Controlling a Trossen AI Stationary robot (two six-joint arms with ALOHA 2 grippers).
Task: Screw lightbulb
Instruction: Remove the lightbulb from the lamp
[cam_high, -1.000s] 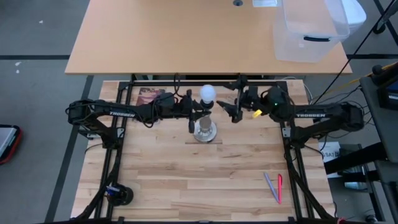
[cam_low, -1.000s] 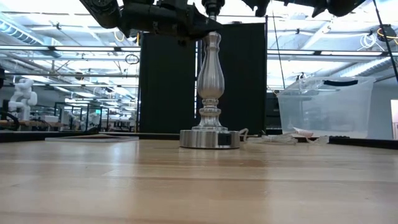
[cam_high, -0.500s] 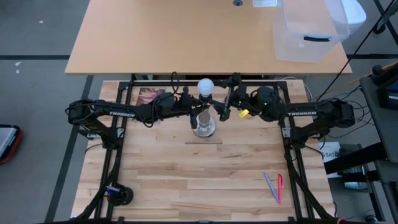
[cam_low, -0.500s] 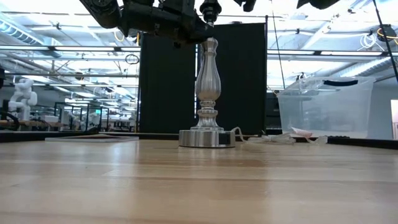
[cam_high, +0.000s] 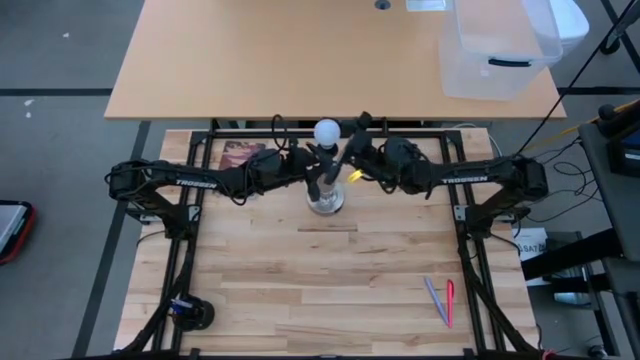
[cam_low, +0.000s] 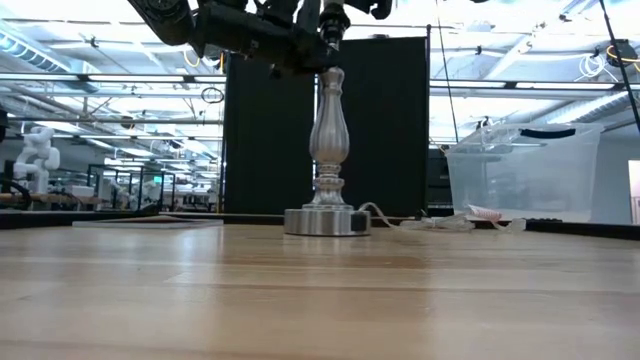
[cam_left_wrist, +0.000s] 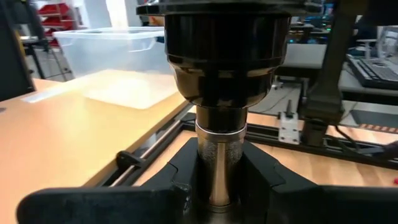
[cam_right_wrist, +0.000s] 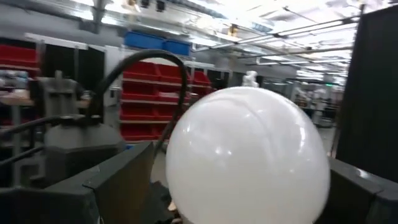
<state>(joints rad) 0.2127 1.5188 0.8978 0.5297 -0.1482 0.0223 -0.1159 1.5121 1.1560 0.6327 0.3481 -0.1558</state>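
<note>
Pale wooden planks make the tabletop (cam_high: 300, 290), and the two dark arms meet over its upper middle in the high view. From the left of the frame comes the left arm; its left tool (cam_high: 318, 186) is closed on the neck of the silvery lamp stand (cam_low: 327, 150), just under the dark socket (cam_left_wrist: 227, 56), as the left wrist view shows with a finger on each side of the metal neck. The stand is upright on its round base, a little above the centre of the frame. On top of it sits the lightbulb (cam_high: 327, 132), its frosted white globe facing the camera. From the right comes the right arm; its right tool (cam_high: 345, 160) is open wide, with the globe (cam_right_wrist: 249, 155) between its fingers, and I cannot tell if they touch it. In the lower right two pens (cam_high: 441, 301) lie on the planks.
</note>
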